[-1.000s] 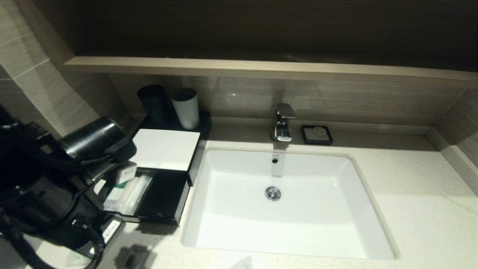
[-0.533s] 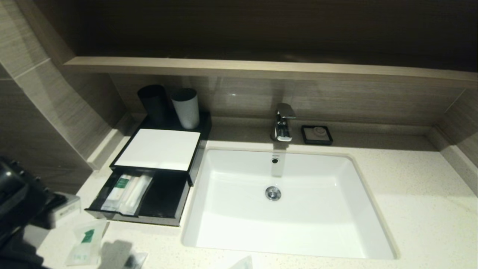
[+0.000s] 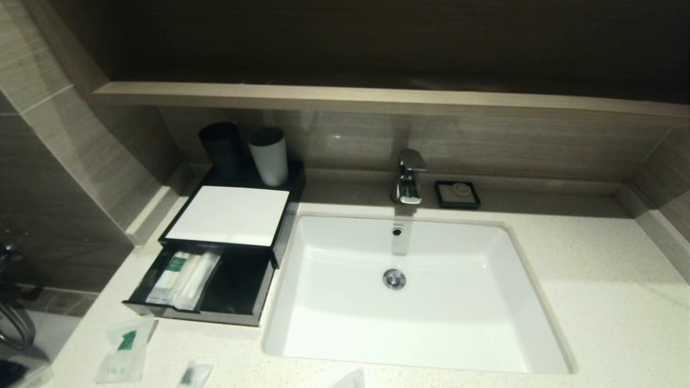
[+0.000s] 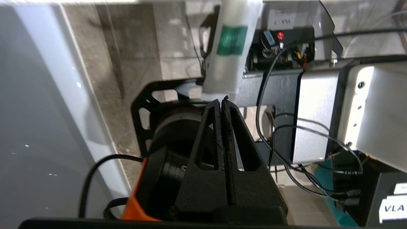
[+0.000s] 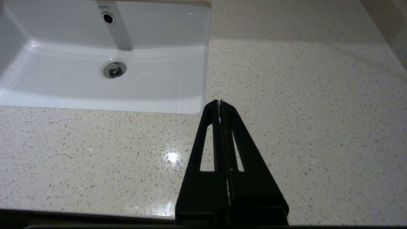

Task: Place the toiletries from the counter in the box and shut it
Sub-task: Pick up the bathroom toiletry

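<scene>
The black box (image 3: 229, 215) with a white top stands left of the basin, its front drawer (image 3: 237, 293) pulled out. Sachets and sleeves (image 3: 183, 277) lie in the drawer's left half. On the counter (image 3: 593, 302) in front of the drawer lie a white sachet with a green mark (image 3: 123, 350) and a slim sleeve (image 3: 194, 374). My left gripper (image 4: 221, 100) is off the counter's left end, over the robot's base, shut on the edge of a white sachet with a green label (image 4: 227, 47). My right gripper (image 5: 220, 101) is shut and empty above the counter, right of the basin.
A black cup (image 3: 221, 148) and a white cup (image 3: 268, 155) stand on the box's back. The white basin (image 3: 409, 323), the tap (image 3: 408, 177) and a small black soap dish (image 3: 457, 194) lie to the right. A white scrap (image 3: 350, 380) shows at the counter's front edge.
My left arm has drawn back from the drawer, down and to the left, out of the head view. The sachet and sleeve on the counter have come into sight.
</scene>
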Robot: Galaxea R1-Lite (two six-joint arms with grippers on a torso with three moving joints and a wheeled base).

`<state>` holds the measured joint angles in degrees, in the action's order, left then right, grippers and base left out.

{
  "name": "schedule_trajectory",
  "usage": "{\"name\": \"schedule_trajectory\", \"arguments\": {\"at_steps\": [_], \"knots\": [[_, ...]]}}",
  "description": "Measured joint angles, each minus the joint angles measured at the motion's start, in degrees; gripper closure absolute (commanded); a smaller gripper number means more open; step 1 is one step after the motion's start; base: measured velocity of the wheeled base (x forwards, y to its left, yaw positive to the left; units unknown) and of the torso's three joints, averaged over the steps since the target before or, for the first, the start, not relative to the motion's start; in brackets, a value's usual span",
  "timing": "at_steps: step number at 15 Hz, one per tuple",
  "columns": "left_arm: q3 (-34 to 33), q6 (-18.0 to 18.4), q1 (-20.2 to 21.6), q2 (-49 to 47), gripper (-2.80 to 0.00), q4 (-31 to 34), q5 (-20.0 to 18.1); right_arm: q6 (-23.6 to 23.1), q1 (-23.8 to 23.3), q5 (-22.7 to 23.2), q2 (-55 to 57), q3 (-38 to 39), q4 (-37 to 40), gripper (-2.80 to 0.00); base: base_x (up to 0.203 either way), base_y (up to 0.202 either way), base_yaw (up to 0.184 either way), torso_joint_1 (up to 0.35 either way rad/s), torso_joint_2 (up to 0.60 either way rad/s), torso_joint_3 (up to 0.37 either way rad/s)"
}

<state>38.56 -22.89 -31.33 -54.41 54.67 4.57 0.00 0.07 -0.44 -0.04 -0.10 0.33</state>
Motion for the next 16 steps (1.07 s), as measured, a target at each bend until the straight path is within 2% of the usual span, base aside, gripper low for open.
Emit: {"name": "schedule_trajectory", "arguments": {"at_steps": [4,8,10,11,12,16], "knots": [[-3.8,-1.1,0.0,2.1,0.00,-2.2,-1.4,0.0,0.0,0.0,0.0,0.0,0.0,0.00,0.000,0.000,0.000,0.000,0.00,0.000],[-4.5,-0.7,-0.1,2.4,0.00,-2.9,-7.7,0.0,0.0,0.0,0.0,0.0,0.0,0.00,0.000,0.000,0.000,0.000,0.00,0.000],[-4.9,-0.5,-0.2,0.8,0.00,-5.0,-8.1,0.0,0.0,0.0,0.0,0.0,0.0,0.00,0.000,0.000,0.000,0.000,0.00,0.000],[-5.0,-0.4,-0.2,-0.5,-2.06,-6.3,-8.1,0.0,0.0,0.0,0.0,0.0,0.0,0.00,0.000,0.000,0.000,0.000,0.00,0.000],[-5.1,-0.3,-0.2,-2.1,-2.80,-7.0,-7.9,0.0,0.0,0.0,0.0,0.0,0.0,0.00,0.000,0.000,0.000,0.000,0.00,0.000],[-6.3,0.0,-0.3,-7.6,-2.80,-9.3,-6.5,0.0,0.0,0.0,0.0,0.0,0.0,0.00,0.000,0.000,0.000,0.000,0.00,0.000]]}}
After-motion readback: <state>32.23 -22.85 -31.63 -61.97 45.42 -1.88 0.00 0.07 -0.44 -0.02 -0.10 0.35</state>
